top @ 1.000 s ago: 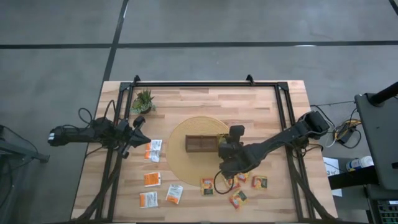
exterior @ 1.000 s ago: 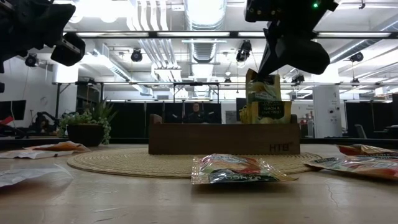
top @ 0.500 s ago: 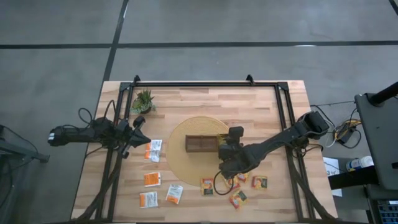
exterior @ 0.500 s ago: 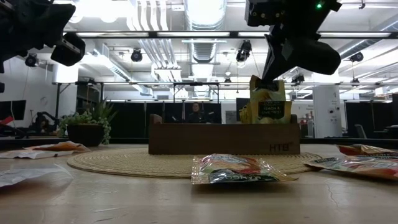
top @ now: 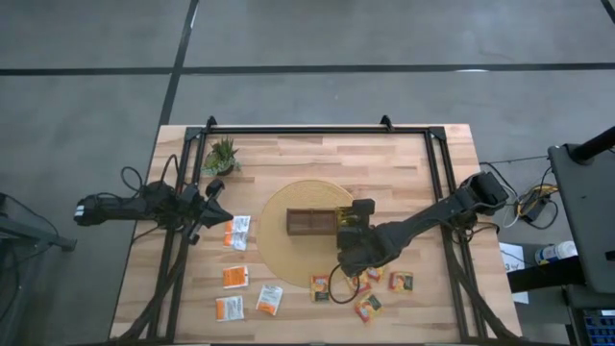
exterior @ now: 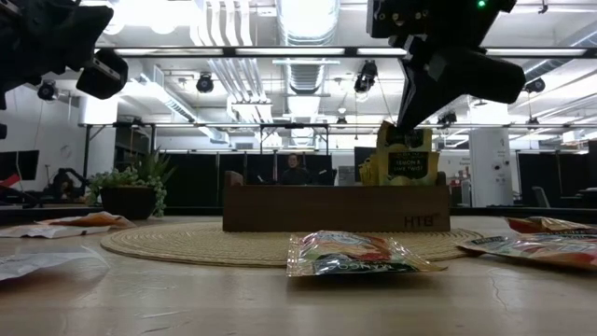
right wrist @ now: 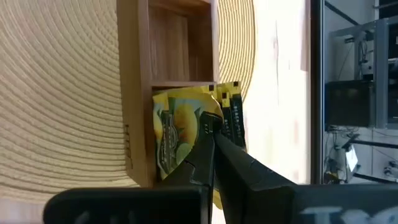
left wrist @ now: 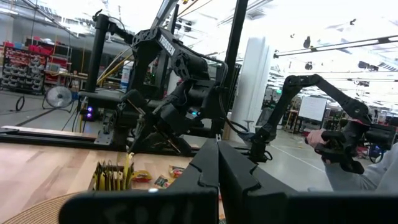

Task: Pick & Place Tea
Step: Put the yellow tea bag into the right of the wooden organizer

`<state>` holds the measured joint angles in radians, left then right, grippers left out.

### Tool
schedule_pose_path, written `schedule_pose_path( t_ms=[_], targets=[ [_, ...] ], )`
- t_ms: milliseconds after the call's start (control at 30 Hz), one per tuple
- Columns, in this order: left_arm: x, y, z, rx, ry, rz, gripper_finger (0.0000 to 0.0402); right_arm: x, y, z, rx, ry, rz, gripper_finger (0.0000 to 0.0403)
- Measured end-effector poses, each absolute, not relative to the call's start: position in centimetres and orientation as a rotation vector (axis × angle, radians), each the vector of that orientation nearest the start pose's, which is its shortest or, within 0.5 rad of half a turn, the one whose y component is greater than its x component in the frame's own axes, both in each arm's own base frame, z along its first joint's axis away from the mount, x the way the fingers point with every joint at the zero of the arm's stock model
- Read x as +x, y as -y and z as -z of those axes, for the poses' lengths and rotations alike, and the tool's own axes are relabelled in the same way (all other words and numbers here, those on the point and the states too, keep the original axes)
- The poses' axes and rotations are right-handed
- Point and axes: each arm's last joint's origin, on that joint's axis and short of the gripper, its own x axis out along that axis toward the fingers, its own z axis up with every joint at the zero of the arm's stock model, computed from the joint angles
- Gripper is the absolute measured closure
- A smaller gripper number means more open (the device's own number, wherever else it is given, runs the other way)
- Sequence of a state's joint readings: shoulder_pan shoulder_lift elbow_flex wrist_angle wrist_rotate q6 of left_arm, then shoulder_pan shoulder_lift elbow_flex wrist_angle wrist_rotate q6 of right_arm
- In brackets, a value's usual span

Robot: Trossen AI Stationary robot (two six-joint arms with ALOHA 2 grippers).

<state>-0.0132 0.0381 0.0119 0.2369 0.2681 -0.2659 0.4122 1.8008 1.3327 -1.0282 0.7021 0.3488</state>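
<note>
My right gripper pinches the top edge of a yellow tea sachet. It stands upright, straight below the jaws, in the wooden tray's 3 o'clock end compartment. My left gripper waits shut at 9 o'clock.

wooden tray on round woven mat, potted plant near table corner
</note>
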Motion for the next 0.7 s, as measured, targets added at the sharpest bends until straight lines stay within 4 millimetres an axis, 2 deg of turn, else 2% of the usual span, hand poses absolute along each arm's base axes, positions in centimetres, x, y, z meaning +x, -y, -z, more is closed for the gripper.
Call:
schedule_pose_path(
  t_ms=[267, 700],
  targets=[
    [9.61, 0.9, -18.71, -0.237, 0.171, 0.307, 0.0402, 31.34, -11.85, -21.29, -0.403, -1.202, 0.41, 0.0394],
    [9.61, 0.9, -18.72, -0.236, 0.171, 0.307, 0.0402, 31.32, -11.85, -21.28, -0.396, -1.203, 0.412, 0.0394]
  ],
)
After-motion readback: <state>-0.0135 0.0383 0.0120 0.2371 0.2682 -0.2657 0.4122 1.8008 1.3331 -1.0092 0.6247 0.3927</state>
